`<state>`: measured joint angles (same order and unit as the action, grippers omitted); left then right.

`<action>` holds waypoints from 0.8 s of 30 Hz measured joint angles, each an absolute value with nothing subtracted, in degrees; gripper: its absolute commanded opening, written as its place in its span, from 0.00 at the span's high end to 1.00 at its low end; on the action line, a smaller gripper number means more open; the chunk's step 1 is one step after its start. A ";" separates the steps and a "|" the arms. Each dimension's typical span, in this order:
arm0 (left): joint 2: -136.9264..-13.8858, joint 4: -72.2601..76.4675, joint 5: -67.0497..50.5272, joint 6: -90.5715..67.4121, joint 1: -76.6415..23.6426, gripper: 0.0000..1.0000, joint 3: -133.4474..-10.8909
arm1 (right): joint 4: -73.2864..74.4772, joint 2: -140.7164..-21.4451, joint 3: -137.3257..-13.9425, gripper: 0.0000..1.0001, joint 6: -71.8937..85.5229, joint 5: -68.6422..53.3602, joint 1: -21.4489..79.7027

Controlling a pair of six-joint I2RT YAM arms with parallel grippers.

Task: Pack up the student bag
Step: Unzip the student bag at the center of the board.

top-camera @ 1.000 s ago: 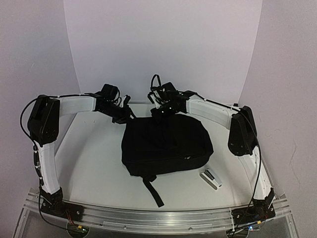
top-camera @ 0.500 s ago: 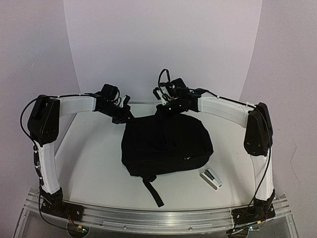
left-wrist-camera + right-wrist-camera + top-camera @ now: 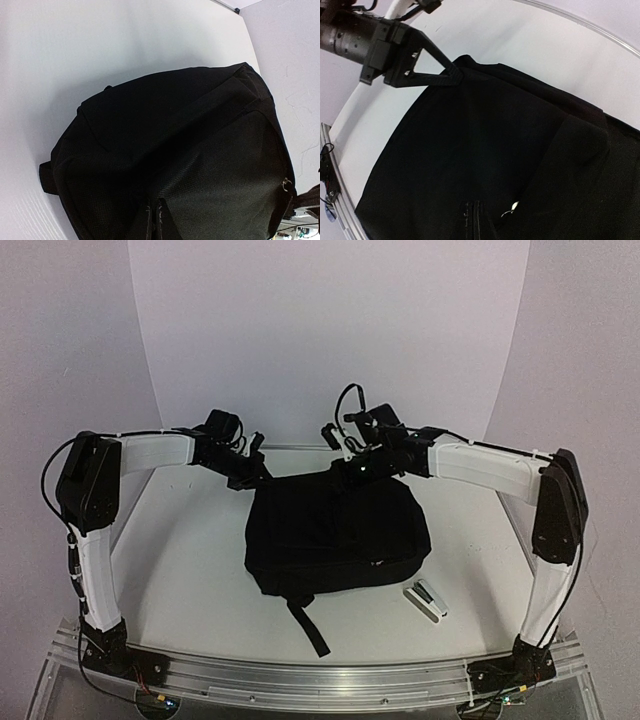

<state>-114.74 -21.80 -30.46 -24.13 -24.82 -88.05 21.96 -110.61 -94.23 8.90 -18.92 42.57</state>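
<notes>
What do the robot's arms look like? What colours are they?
Both arms are made of white boxy sections joined by chunky black joints. The left arm and right arm each stand on a black base. Thin black cables loop by the wrists. The left gripper is black, its finger shaped like a triangle with a hole.

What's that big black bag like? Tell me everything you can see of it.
The student bag is a black, soft fabric backpack lying flat on the white table, with one strap trailing toward the near edge. A small metal ring glints on it. The left claw and right claw each pinch its far edge.
</notes>
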 measured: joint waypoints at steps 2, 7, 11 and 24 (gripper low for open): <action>-114.74 -21.62 -30.46 -24.33 -24.82 1.00 -88.05 | 21.59 -108.91 -91.97 1.00 9.27 -19.91 42.84; -114.74 -21.45 -30.53 -25.09 -24.82 1.00 -88.05 | 20.06 -106.98 -86.32 1.00 10.55 -22.03 43.63; -114.74 -21.43 -30.79 -25.51 -24.82 1.00 -88.05 | 18.84 -105.80 -82.39 1.00 11.83 -23.07 44.44; -114.74 -19.96 -30.77 -27.18 -25.04 1.00 -87.91 | 16.36 -94.80 -69.56 1.00 17.36 -23.47 48.31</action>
